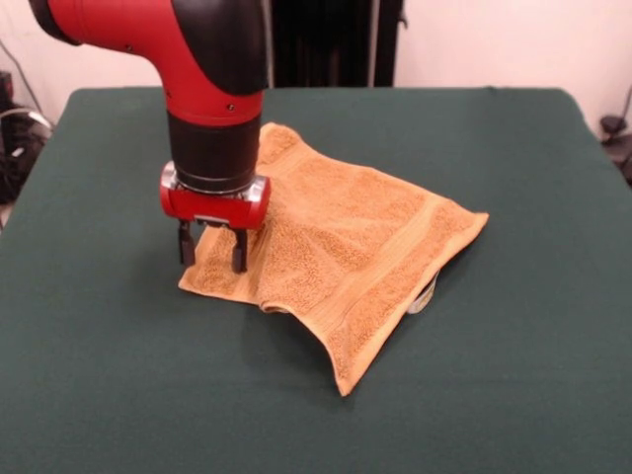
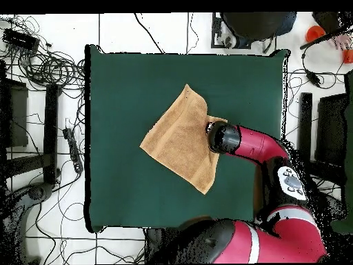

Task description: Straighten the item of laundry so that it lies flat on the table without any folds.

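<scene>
The golden-orange towel (image 1: 346,237) lies on the dark green table (image 1: 513,375), folded over itself with doubled layers along its near edge. One corner points toward the front, and a pale band runs near its right edge. A small white tag (image 1: 425,296) sticks out at the right. My gripper (image 1: 212,247) is open, pointing straight down over the towel's left corner, with its fingertips (image 1: 239,259) at the cloth. In the overhead view the towel (image 2: 176,138) lies mid-table (image 2: 124,90) and the arm's wrist (image 2: 224,136) hides the gripper at the towel's right edge.
The red arm (image 2: 262,148) reaches in from the bottom right in the overhead view. Cables and equipment (image 2: 41,69) lie on the floor to the left of the table. Green table surface surrounds the towel on all sides.
</scene>
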